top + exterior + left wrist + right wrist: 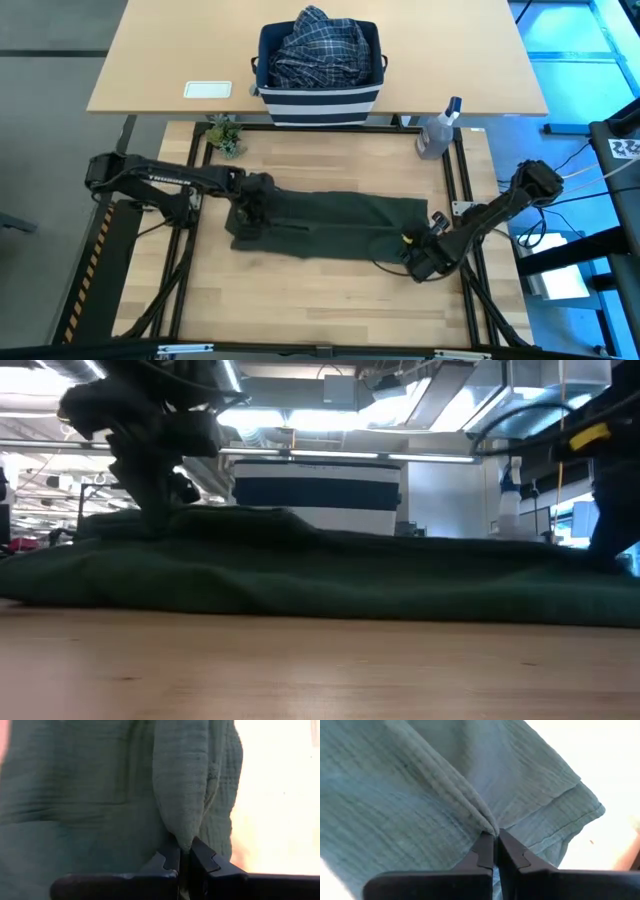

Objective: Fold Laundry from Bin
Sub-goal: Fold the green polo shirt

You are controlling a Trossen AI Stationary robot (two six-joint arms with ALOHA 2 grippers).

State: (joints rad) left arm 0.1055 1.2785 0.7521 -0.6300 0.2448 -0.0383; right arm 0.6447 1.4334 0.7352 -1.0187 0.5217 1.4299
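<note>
High view: one olive garment [330, 220] spread flat across the counter [320, 300]; left gripper [250, 212] pinched on a fold at one end, right gripper [425, 245] pinched on the other; one bin [320, 100] beyond, holding one plaid shirt [318, 45].

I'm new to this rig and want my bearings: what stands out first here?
A dark olive-green garment lies stretched across the table's middle, the left gripper shut on a pinch of cloth at one end and the right gripper at the other. Behind it, the striped bin holds a plaid shirt.
</note>
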